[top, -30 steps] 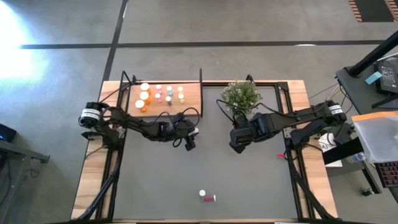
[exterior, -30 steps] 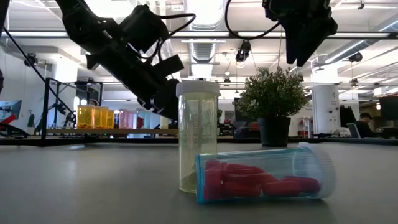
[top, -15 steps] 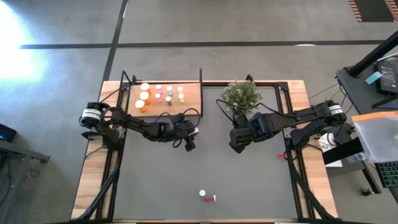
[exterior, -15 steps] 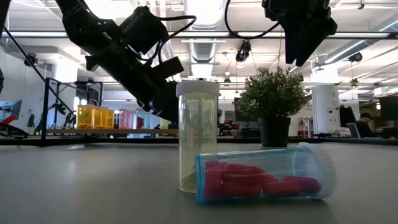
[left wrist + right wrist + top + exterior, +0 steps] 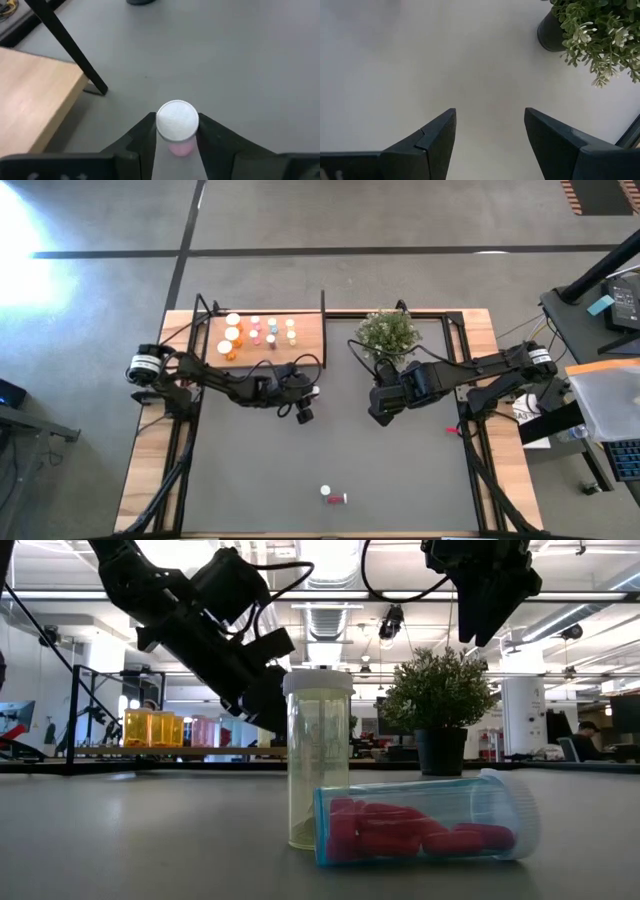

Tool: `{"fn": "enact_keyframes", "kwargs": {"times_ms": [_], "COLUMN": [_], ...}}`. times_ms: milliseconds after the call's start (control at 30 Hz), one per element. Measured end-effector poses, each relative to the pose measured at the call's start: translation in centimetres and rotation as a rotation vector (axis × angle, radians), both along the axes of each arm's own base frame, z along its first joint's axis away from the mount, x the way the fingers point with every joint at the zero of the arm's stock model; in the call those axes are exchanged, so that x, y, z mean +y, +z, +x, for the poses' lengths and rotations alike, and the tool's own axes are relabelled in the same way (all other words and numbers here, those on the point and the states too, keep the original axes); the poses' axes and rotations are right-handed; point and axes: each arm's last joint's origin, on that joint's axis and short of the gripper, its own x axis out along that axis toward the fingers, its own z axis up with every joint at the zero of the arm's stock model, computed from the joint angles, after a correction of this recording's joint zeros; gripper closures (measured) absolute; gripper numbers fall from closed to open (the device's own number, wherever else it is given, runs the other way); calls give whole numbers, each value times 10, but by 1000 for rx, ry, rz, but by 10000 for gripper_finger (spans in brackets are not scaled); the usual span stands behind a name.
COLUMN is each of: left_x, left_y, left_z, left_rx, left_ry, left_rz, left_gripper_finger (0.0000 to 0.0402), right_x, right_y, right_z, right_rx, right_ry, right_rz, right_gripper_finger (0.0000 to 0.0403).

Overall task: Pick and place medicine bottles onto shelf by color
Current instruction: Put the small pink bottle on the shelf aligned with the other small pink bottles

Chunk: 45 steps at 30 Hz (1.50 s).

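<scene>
My left gripper (image 5: 177, 142) is shut on a small pink bottle with a white cap (image 5: 177, 120), on the grey mat just in front of the shelf (image 5: 310, 340). In the high view the bottle's white cap shows beside that gripper (image 5: 304, 415). The light wooden shelf carries orange bottles (image 5: 231, 335) and smaller coloured ones (image 5: 272, 330), all standing upright. By the table's near edge a pale yellow bottle (image 5: 318, 755) stands upright, and a blue bottle with red pills (image 5: 420, 825) lies on its side against it. My right gripper (image 5: 490, 130) hangs open above the mat beside the plant. My left gripper pinches the pink bottle between its two fingers, at the sides of the white cap (image 5: 161, 125). The fingers (image 5: 142, 140) slant down toward it from the table's left side. The bottle is upright. Whether its base rests on the mat I cannot tell.
A green potted plant (image 5: 388, 332) stands at the far middle of the mat, close to my right gripper (image 5: 378, 417). A thin dark upright post (image 5: 70, 47) edges the shelf's right end. Bare grey mat (image 5: 330, 450) lies between the arms and the two near bottles (image 5: 332, 496).
</scene>
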Motion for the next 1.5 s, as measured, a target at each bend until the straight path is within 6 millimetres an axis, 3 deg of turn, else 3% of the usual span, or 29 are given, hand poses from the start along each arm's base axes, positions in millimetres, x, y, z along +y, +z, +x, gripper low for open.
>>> {"fn": "enact_keyframes", "kwargs": {"times_ms": [300,500,733,900,1200,1500], "left_x": [4,19,41,50,53,54], "left_y": [24,42,61,72,46,42], "left_z": [-13,-41,-77,-91,-110,-114], "left_rx": [-12,83,76,41,67,91], "left_ry": [24,156,370,467,625,657], "left_rz": [18,55,11,51,-51,-17], "left_gripper_finger": [291,291,291,291,291,291], "right_x": [0,0,0,0,0,0], "right_y": [0,0,0,0,0,0], "right_z": [0,0,1,2,2,2], "right_rx": [0,0,-7,-17,-24,-25], "right_ry": [0,0,0,0,-7,-8], "right_rz": [0,0,2,3,5,5], "right_gripper_finger": [177,177,177,177,177,177]}}
